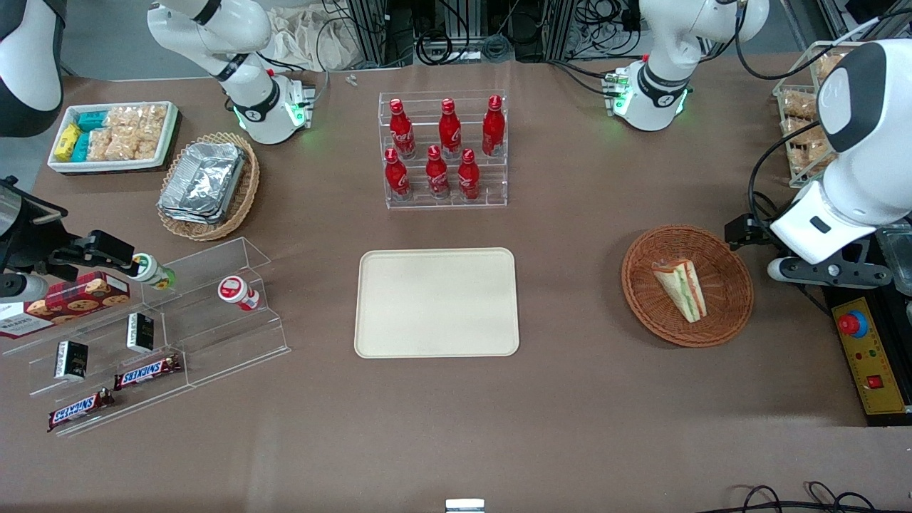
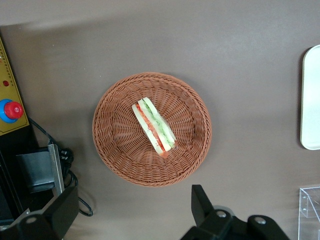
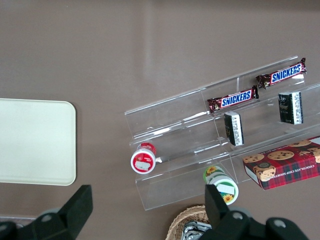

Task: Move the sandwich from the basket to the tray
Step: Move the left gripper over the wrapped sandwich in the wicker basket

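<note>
One sandwich (image 1: 682, 288) lies in the round basket (image 1: 734, 313); the tray (image 1: 437, 302) holds nothing.

The gripper (image 2: 125, 220) hangs above the table beside the basket's rim, toward the working arm's end, its fingers (image 2: 202, 202) spread wide and holding nothing. Basket and tray sit well apart, with bare brown table (image 1: 570, 285) between them. Farther from the front camera than the tray, a clear rack (image 1: 445, 196) holds six red bottles (image 1: 449, 127).

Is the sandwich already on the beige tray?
No. The sandwich lies in the reddish-brown basket, the tray holds nothing, and the open gripper hovers above the basket.
</note>
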Available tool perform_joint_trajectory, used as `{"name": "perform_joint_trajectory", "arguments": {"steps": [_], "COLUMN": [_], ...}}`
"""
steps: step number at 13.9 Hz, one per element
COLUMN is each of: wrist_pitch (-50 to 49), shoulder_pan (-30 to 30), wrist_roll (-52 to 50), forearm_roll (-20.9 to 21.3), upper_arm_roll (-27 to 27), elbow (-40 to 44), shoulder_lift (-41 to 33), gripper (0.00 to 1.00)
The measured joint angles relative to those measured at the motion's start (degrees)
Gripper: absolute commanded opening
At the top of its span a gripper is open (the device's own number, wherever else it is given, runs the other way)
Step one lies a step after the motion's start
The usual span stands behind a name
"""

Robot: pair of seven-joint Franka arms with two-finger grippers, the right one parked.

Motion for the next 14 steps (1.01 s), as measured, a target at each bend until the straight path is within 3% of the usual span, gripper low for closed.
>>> {"name": "perform_joint_trajectory", "arguments": {"steps": [8, 11, 14], "wrist_pitch": [-0.47, -0.99, -1.16], "shoulder_pan": [0.28, 0.42, 0.42], "wrist_roll": [-0.77, -10.55, -27.9], "forearm_roll": [-0.08, -1.62, -2.11], "upper_arm_roll": [0.15, 0.37, 0.39], "elbow": [0.19, -0.91, -3.87], "shoulder_lift": [0.08, 0.27, 0.61], "gripper": [1.0, 1.0, 1.0]}}
